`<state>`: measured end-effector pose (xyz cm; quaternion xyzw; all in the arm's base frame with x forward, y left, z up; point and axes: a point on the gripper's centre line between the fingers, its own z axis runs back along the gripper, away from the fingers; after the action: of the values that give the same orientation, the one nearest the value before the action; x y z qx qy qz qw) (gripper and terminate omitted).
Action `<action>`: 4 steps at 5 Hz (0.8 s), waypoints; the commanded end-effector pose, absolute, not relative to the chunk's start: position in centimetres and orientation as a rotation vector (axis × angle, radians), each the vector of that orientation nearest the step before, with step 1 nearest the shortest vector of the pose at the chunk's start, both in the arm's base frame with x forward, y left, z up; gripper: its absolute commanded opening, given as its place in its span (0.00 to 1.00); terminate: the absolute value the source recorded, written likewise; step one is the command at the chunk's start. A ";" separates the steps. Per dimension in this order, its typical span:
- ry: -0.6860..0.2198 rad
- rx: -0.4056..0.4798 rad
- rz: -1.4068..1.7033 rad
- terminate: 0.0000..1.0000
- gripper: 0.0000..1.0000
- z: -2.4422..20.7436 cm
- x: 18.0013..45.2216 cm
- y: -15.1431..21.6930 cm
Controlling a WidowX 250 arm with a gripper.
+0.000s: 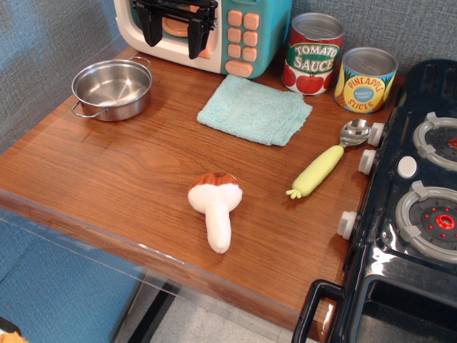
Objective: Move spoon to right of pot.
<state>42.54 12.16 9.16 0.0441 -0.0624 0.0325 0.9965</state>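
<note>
The spoon (330, 158) lies on the wooden table near the right side, its silver bowl pointing to the far right by the stove knobs and its yellow-green handle pointing to the near left. The pot (112, 88) stands at the far left of the table, empty, with its loop handles showing. My gripper (173, 28) hangs at the top of the view in front of the toy microwave, black fingers apart and empty, far from the spoon and behind and to the right of the pot.
A plush mushroom (216, 207) lies in the middle front. A folded teal cloth (254, 108) lies between pot and spoon. Tomato sauce can (313, 53) and pineapple can (365, 79) stand at the back. A toy microwave (243, 32) is behind; a black stove (414, 207) is at the right.
</note>
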 end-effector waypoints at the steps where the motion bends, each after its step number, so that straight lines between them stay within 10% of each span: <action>1: -0.125 0.088 0.065 0.00 1.00 9.2 42.5 12.2; 4: -0.248 -0.041 -0.270 0.00 1.00 10.9 38.6 2.3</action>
<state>38.35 1.75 8.11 -0.0309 -0.0858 -0.1324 0.9870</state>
